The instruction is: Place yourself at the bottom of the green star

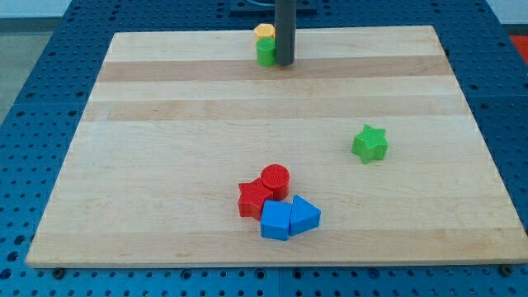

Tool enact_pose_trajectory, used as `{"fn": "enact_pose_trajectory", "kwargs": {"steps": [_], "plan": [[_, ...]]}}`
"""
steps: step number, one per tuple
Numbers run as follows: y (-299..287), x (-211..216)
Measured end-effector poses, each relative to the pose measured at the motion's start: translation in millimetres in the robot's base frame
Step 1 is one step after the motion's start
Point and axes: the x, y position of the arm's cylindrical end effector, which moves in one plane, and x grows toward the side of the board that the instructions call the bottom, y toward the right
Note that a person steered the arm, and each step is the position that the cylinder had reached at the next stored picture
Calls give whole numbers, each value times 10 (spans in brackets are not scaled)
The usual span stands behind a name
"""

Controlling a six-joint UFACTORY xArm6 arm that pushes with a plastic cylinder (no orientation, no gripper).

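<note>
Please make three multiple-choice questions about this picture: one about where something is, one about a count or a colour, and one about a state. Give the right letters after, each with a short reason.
1. Where is my tip?
A. At the view's top, just right of the green cylinder
B. Touching the green star
C. Among the red blocks

2. How many blue blocks are on the board?
A. One
B. Two
C. Four

3. What is the state of the green star?
A. Stacked on the red cylinder
C. Pressed against a blue block
B. Standing alone, apart from every other block

Answers:
1 A: the rod ends at the view's top beside the green cylinder, with a yellow block behind it.
2 B: a blue cube and a blue triangle lie together by the red star.
3 B: bare wood surrounds the green star on all sides.
</note>
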Motion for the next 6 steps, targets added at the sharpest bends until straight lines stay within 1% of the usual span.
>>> {"fn": "enact_pose_trajectory", "kwargs": {"steps": [1, 3, 5, 6], "plan": [[117, 111], [839, 833], [1650, 1273], [1725, 1545]]}}
